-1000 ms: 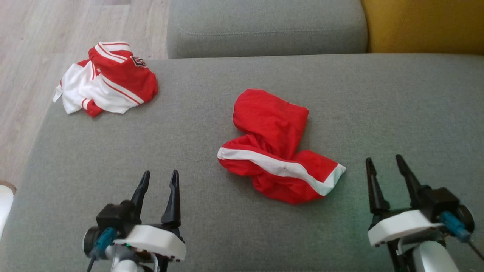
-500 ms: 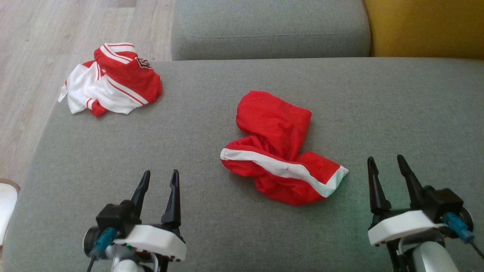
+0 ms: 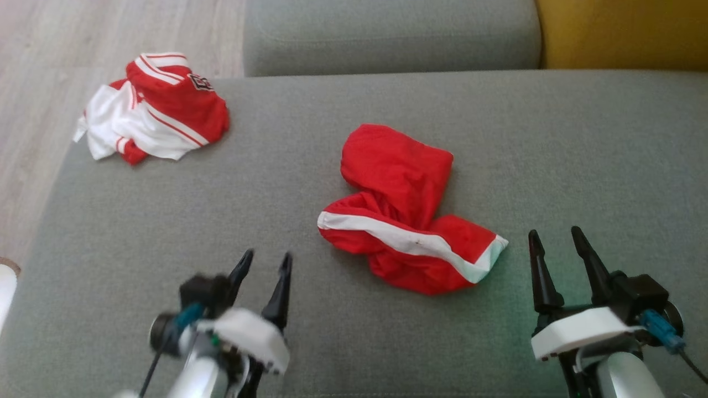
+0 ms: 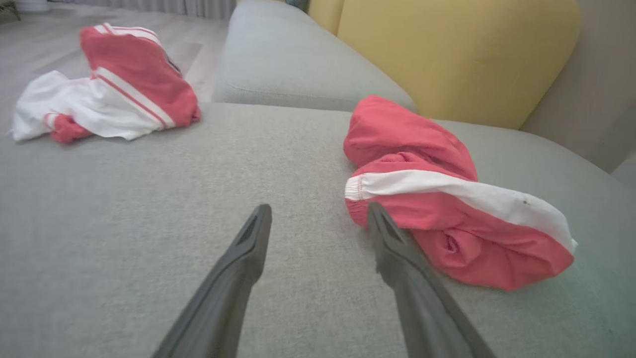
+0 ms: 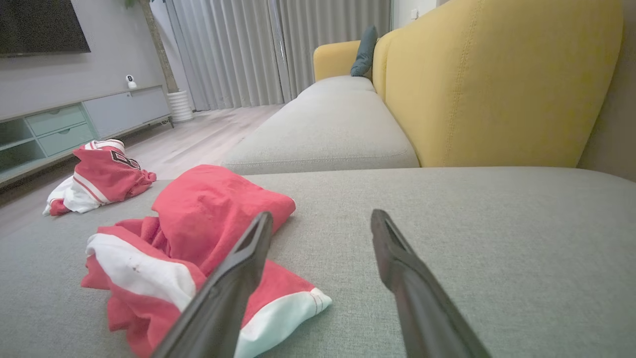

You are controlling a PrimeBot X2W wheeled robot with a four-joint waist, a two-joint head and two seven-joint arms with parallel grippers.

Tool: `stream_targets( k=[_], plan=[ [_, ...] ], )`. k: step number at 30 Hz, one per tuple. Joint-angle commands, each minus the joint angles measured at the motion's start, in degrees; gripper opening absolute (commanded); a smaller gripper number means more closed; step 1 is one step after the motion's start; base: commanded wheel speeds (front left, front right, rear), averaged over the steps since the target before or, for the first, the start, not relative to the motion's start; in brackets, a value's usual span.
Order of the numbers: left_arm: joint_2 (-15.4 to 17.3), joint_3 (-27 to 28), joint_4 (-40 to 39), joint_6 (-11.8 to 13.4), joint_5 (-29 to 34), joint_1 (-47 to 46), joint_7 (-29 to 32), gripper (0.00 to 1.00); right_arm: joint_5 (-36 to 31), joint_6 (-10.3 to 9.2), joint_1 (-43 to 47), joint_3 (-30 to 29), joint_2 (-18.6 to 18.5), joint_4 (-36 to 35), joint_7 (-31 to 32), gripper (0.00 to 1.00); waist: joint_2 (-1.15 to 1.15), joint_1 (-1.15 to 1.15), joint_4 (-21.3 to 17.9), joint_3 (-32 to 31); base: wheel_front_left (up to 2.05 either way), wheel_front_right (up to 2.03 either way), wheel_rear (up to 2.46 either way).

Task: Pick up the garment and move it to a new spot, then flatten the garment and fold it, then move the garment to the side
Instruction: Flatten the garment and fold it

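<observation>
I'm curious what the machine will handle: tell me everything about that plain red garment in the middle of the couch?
The red garment is soft, thin-looking cloth, crumpled into a loose, twisted heap. A white band crosses its near part and a white edge shows at its right end. It lies near the middle of the grey sofa cushion, touching nothing else.

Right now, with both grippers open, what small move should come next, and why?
Probably ease the left gripper forward and to its right, onto the white-banded edge of the crumpled red garment. It and the right gripper stand open and empty, the garment lies untouched on the grey cushion, and that edge lies just ahead of the left fingers.
</observation>
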Motion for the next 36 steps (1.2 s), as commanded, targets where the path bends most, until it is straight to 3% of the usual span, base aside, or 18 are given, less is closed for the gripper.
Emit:
stream_targets(
  k=[1, 2, 13, 20, 29, 30, 31, 32, 34, 35, 36],
  plan=[
    [-0.05, 1.16, -0.90, -0.70, -0.50, -5.21, 0.76, 1.00, -0.05, 0.41, -2.13, 1.71, -0.20, -1.84, -0.39, 1.00, 0.00, 0.00, -0.48, 0.75, 0.00, 0.00, 0.00],
    [-0.06, 0.42, 1.07, -1.89, -1.26, -7.53, 2.61, 1.00, -0.15, 0.41, -2.57, 2.13, -0.20, -1.92, -0.31, 1.00, 0.00, 0.00, -1.04, 1.62, 0.00, 0.00, 0.00],
    [-0.12, -0.58, 9.75, -5.22, -9.36, -17.73, 9.32, 1.00, -0.99, 0.41, -4.50, 2.88, -0.19, -2.42, -0.21, 1.00, 0.00, 0.00, -3.84, 6.20, 0.00, 0.00, 0.00],
    [-0.14, -1.87, 12.82, -6.45, -16.52, -21.89, 11.21, 1.00, -1.25, 0.41, -5.59, 3.55, -0.19, -2.51, -0.29, 1.00, 0.00, 0.00, -5.22, 8.42, 0.00, 0.00, 0.00],
    [1.26, -5.02, 14.21, -6.84, -19.18, -24.05, 12.04, 1.00, -1.59, 0.41, -6.35, 3.26, -0.19, -2.62, -0.53, 1.00, 0.00, 0.00, -5.83, 10.13, 0.00, 0.00, 0.00],
    [1.38, -5.13, 14.51, -6.85, -19.37, -24.23, 12.07, 0.98, -1.59, 0.41, -6.42, 3.29, -0.19, -2.63, -0.55, 1.00, 0.00, 0.00, -5.88, 10.26, 0.00, 0.00, 0.00],
    [1.52, -5.23, 14.90, -6.85, -19.47, -24.43, 12.21, 0.85, -1.58, 0.41, -6.50, 3.31, -0.19, -2.62, -0.57, 1.00, 0.00, 0.00, -5.92, 10.38, 0.00, 0.00, 0.00],
    [1.64, -5.30, 15.30, -6.85, -19.56, -24.61, 12.35, 0.82, -1.56, 0.41, -6.58, 3.35, -0.19, -2.59, -0.59, 1.00, 0.00, 0.00, -5.97, 10.49, 0.00, 0.00, 0.00],
    [1.83, -5.29, 16.14, -6.86, -19.98, -24.85, 12.83, 0.84, -1.51, 0.41, -6.74, 3.43, -0.19, -2.51, -0.66, 1.00, 0.00, 0.00, -6.04, 10.71, 0.00, 0.00, 0.00],
    [2.00, -5.35, 16.48, -6.86, -20.08, -24.97, 13.06, 0.95, -1.48, 0.41, -6.81, 3.46, -0.19, -2.46, -0.70, 1.00, 0.00, 0.00, -6.07, 10.80, 0.00, 0.00, 0.00],
    [2.11, -5.41, 16.72, -6.86, -20.25, -25.07, 13.22, 0.99, -1.44, 0.41, -6.86, 3.48, -0.19, -2.42, -0.74, 1.00, 0.00, 0.00, -6.08, 10.89, 0.00, 0.00, 0.00]
  ],
)
